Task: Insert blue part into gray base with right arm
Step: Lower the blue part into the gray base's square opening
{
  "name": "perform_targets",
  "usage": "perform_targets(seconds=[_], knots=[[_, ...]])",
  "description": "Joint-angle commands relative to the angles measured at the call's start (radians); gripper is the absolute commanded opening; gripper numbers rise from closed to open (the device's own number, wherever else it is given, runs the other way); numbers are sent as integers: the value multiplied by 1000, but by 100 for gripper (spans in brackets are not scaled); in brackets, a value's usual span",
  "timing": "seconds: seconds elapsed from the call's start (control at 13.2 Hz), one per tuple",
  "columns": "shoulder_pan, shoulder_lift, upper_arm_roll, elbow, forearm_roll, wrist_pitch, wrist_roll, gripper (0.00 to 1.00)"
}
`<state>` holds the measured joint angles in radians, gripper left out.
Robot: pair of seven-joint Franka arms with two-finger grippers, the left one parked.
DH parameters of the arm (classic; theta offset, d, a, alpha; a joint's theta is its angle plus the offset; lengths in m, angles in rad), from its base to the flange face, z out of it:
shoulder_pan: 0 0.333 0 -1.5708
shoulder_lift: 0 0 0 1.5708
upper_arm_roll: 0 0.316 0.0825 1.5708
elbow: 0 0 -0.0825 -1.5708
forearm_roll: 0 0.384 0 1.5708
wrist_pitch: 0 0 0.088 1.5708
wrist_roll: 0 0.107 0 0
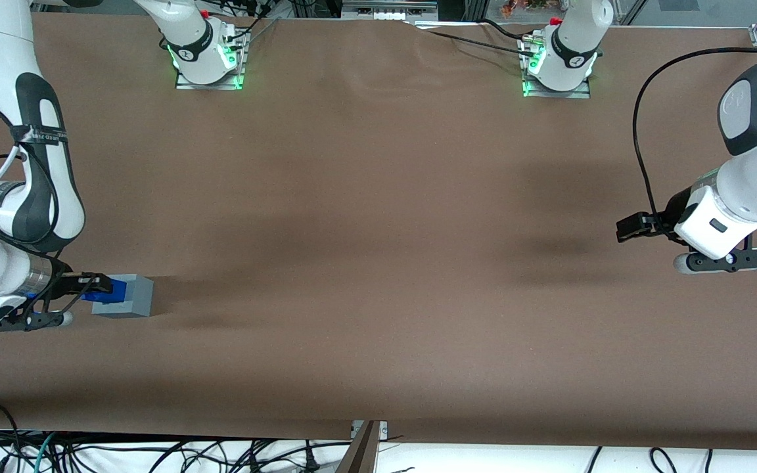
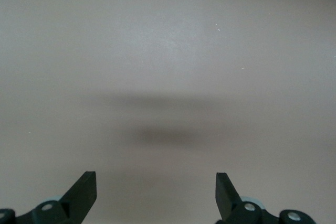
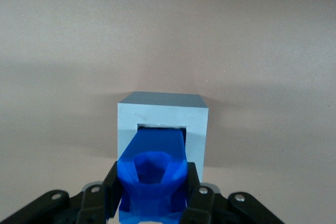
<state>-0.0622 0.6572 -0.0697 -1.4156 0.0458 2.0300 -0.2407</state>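
Observation:
The gray base [image 1: 130, 295] stands on the brown table near the working arm's end. My right gripper [image 1: 97, 287] hangs just above it, shut on the blue part [image 1: 104, 293]. In the right wrist view the blue part [image 3: 154, 174] sits clamped between the two black fingers [image 3: 192, 182], its lower end reaching into the square recess of the gray base [image 3: 197, 127]. How deep it sits in the recess is hidden. The gripper [image 3: 152, 187] is directly over the base.
Brown table cover [image 1: 378, 263] stretches across the view. The two arm mounts [image 1: 207, 59] stand along the table's edge farthest from the front camera. Cables [image 1: 155, 453] lie below the near edge.

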Motion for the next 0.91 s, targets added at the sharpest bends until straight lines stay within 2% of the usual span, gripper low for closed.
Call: perform_targets(seconds=[0.0, 0.83], knots=[[-5, -4, -2, -20, 19, -8, -25, 36], [-19, 27, -1, -14, 19, 52, -29, 37]])
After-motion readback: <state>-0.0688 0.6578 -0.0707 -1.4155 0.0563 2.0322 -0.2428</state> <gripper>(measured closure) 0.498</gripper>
